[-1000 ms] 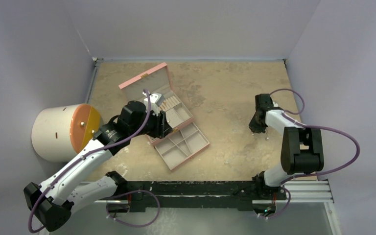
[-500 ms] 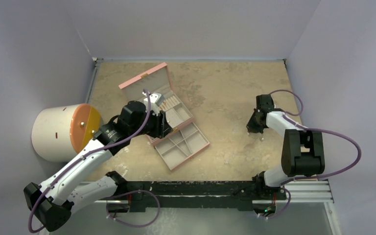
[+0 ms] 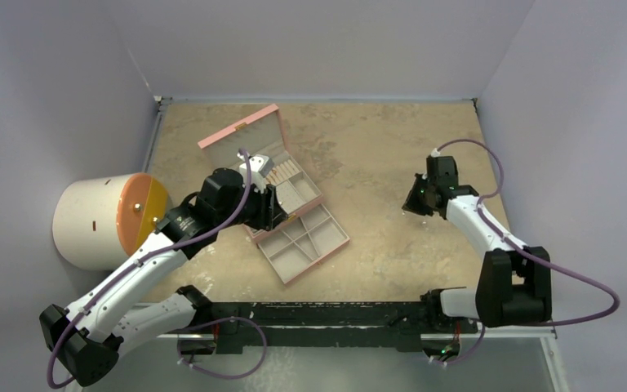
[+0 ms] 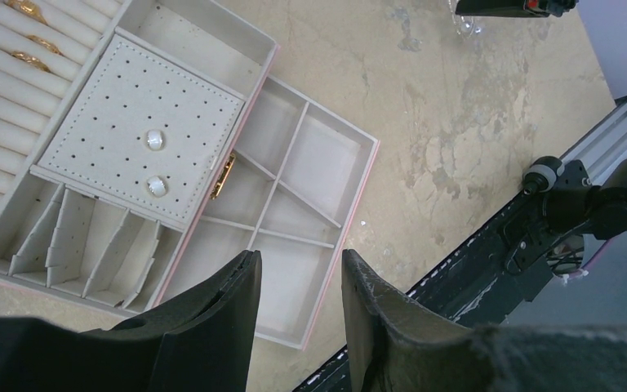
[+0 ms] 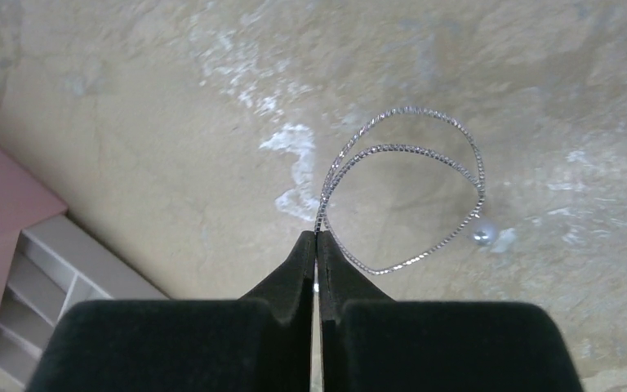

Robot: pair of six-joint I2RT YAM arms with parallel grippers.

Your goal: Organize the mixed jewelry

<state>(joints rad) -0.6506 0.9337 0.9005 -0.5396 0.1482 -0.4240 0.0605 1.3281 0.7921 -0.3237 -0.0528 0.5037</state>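
Right gripper [image 5: 317, 238] pinches shut on a thin silvery chain [image 5: 408, 147], double-looped, perhaps carrying a tiny bead.

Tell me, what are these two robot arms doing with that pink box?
They are sorting jewelry. The right pincer is shut on a thin silver chain, off to the right of the pink box. The left pincer hovers open and empty above the box's open trays. Some gold rings already sit in the ring rolls, and two pearly studs are on the dotted panel.
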